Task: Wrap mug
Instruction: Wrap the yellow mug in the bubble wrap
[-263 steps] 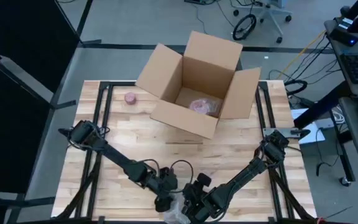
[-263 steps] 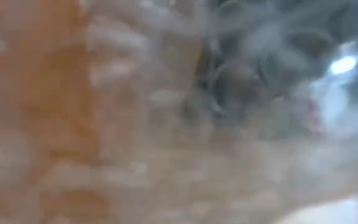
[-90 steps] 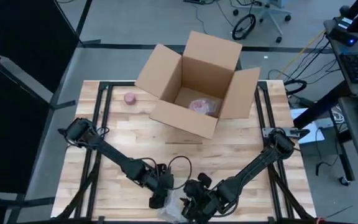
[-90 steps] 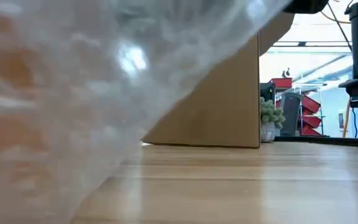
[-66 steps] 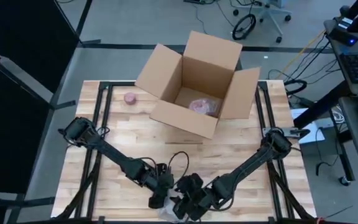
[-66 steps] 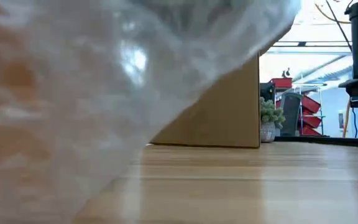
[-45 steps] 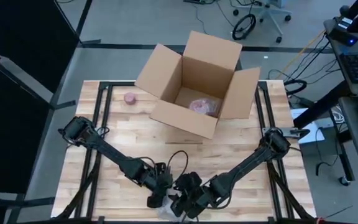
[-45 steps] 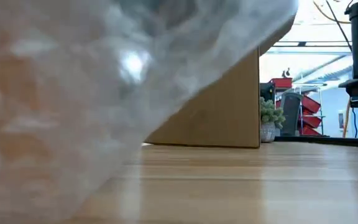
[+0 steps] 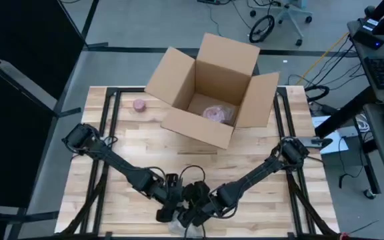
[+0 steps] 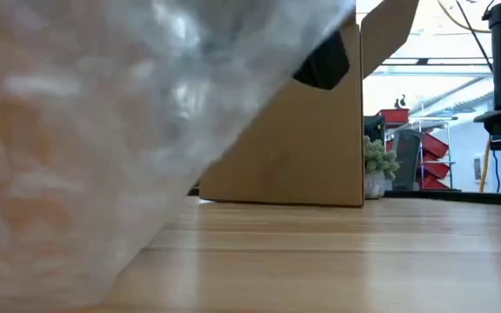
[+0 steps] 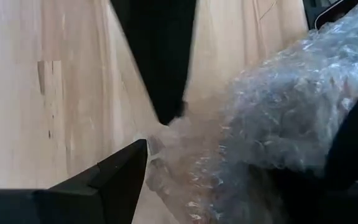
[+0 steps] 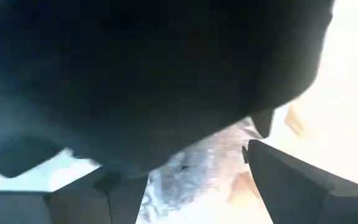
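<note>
Since a moment ago your right gripper (image 9: 193, 215) has slid leftward against the left gripper (image 9: 167, 212), both on the bubble wrap (image 11: 278, 118) at the table's (image 9: 245, 157) near edge, finger positions hidden, cardboard box (image 9: 212, 90) beyond.

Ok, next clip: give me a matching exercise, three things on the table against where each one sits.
Things:
1. cardboard box
2. small pink object
3. bubble wrap bundle

Places:
A. near table edge, where both arms meet
B. far side of the table, flaps open
C. alone on the wood, beside the box's left flap in the high view

Pairs: 1-B, 2-C, 3-A
</note>
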Tool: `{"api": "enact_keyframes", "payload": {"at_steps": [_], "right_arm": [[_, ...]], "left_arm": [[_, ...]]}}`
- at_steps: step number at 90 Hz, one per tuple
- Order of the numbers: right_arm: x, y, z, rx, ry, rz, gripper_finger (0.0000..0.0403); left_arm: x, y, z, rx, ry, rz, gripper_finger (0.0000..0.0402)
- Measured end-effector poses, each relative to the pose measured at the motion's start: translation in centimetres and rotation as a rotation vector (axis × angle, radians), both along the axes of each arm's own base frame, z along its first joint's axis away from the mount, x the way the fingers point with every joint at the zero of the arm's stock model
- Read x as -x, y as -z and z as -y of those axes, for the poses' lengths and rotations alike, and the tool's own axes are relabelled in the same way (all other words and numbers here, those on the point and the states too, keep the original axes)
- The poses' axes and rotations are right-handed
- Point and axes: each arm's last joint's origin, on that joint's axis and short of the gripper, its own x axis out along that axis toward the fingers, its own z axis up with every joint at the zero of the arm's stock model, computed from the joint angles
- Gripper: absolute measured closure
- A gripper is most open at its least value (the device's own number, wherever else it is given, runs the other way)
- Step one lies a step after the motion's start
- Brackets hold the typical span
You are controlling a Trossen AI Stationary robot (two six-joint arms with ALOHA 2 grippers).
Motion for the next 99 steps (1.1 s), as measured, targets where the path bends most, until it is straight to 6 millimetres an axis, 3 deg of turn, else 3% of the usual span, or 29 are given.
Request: {"api": "enact_keyframes", "payload": {"at_steps": [27, 62, 78, 99], "right_arm": [[-0.3, 0.7, 0.8, 0.020, 0.018, -0.034, 0.0147], [-0.4, 1.0, 1.1, 0.048, 0.005, -0.050, 0.0147], [-0.4, 1.0, 1.1, 0.053, -0.001, -0.051, 0.0147], [-0.4, 1.0, 1.0, 0.049, -0.006, -0.054, 0.0147]], "left_arm": [[1.2, -2.1, -1.0, -0.091, -0.002, -0.145, 0.0139], [1.6, -7.5, -1.1, -0.069, -0.039, 0.024, 0.0139], [1.5, -6.9, -0.3, -0.067, -0.082, 0.036, 0.0139], [1.7, -4.7, 0.4, -0.071, -0.126, -0.023, 0.0139]]}}
